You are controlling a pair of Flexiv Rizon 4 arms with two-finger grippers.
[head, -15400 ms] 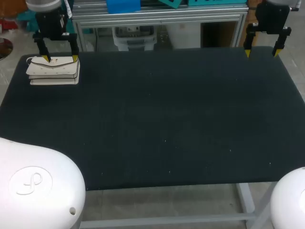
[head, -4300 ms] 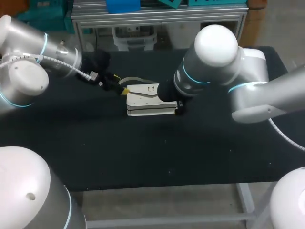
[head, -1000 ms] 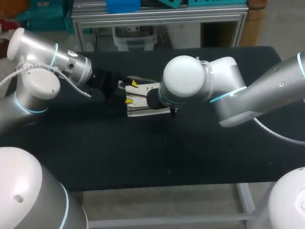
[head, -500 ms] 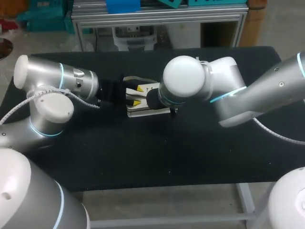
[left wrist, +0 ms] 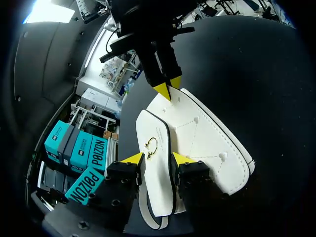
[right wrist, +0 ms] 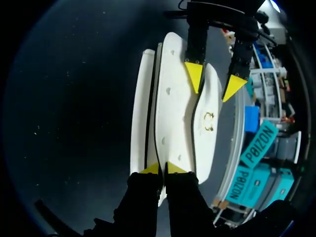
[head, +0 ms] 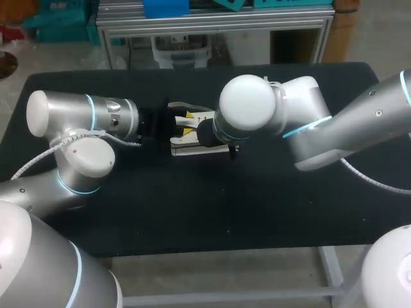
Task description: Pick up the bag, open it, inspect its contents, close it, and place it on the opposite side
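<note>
- While the white bag [head: 200,149] lies flat on the black desk [head: 257,212], upper middle of the frame, both arms meet over it.
- Left tool [left wrist: 157,159]: fingers set apart, with the flap [left wrist: 154,131] and its gold ring clasp [left wrist: 150,148] between them.
- Right tool [right wrist: 162,169]: fingers narrow, pinching the bag's edge opposite the left tool.

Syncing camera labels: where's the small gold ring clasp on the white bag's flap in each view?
Head view: small gold ring clasp not discernible; white leather bag mid-table.
Left wrist view: clasp just ahead of the left gripper.
Right wrist view: clasp on the flap, near the left gripper.
Shared landmark: the left gripper at the bag.
</note>
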